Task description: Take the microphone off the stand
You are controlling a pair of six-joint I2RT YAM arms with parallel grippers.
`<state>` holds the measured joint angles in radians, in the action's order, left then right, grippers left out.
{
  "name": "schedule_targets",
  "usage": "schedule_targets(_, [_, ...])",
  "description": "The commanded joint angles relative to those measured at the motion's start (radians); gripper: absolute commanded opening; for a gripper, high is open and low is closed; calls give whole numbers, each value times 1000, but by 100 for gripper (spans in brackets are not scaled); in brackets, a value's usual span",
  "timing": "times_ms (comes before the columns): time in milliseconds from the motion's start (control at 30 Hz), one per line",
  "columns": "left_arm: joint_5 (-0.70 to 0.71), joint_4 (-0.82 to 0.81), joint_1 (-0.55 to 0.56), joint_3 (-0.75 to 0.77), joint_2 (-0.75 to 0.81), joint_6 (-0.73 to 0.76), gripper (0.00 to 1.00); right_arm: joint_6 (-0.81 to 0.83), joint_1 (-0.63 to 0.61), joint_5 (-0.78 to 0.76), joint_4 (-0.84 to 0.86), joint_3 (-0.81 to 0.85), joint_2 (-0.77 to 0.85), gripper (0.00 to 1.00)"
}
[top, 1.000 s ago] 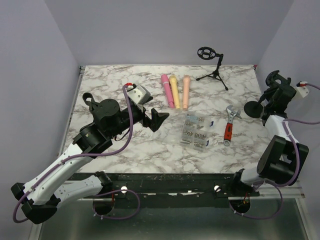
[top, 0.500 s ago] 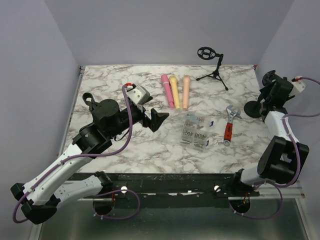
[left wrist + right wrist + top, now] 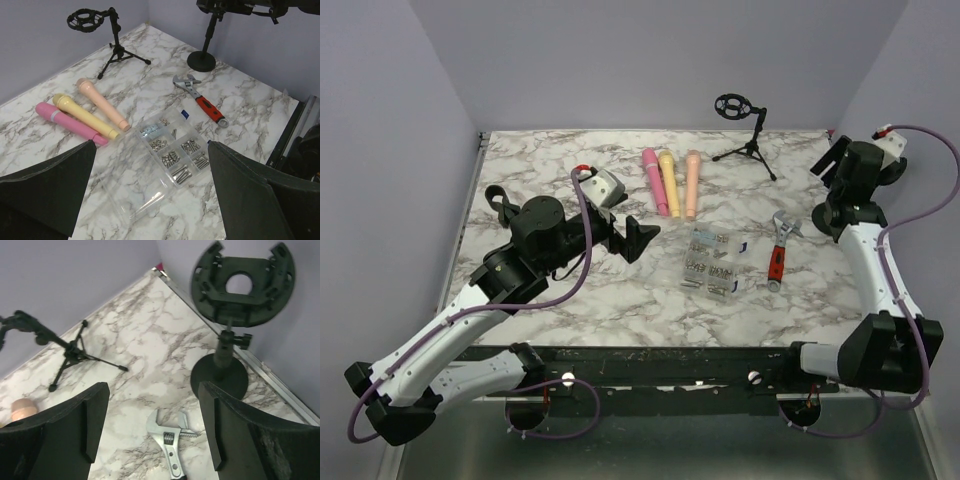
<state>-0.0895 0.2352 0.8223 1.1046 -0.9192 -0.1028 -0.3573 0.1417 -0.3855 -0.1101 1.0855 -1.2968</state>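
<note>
Three microphones lie side by side on the marble table: pink [image 3: 651,171], yellow [image 3: 668,183] and peach [image 3: 692,184]. A round-base stand [image 3: 220,377] at the right carries a ring-shaped holder [image 3: 242,282] with nothing in it. The tripod stand [image 3: 750,140] at the back has a ring mount that is empty too. My right gripper [image 3: 152,405] hangs open above the table just left of the round-base stand, holding nothing; from above it [image 3: 832,165] is over that stand. My left gripper [image 3: 635,238] is wide open and empty, near the table's middle.
A red-handled adjustable wrench [image 3: 778,250] lies left of the round-base stand. A clear box of screws [image 3: 712,262] sits mid-table in front of the left gripper. Walls close the back and both sides, and the table's right edge [image 3: 280,385] runs just beyond the round base.
My right gripper has opened and lifted up and toward the back, away from the round-base stand's holder. The left arm has barely moved.
</note>
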Motion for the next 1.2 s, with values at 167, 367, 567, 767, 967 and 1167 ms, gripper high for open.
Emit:
schedule_targets(167, [54, -28, 4, -18, -13, 8, 99, -8, -325, 92, -25, -44, 28, 80])
schedule_targets(367, [123, -93, 3, -79, -9, 26, 99, -46, -608, 118, 17, -94, 15, 91])
schedule_targets(567, [196, -196, 4, -182, 100, 13, 99, -95, -691, 273, 50, -202, 138, 100])
schedule_targets(767, [243, -219, 2, -301, 312, -3, 99, -64, -691, 423, 138, -430, 398, 100])
schedule_targets(967, [308, -146, -2, -399, 566, -49, 99, -144, -691, 307, 55, -541, 668, 100])
schedule_targets(1167, [333, -97, -2, -469, 754, -93, 99, -216, -691, 83, -103, -587, 881, 100])
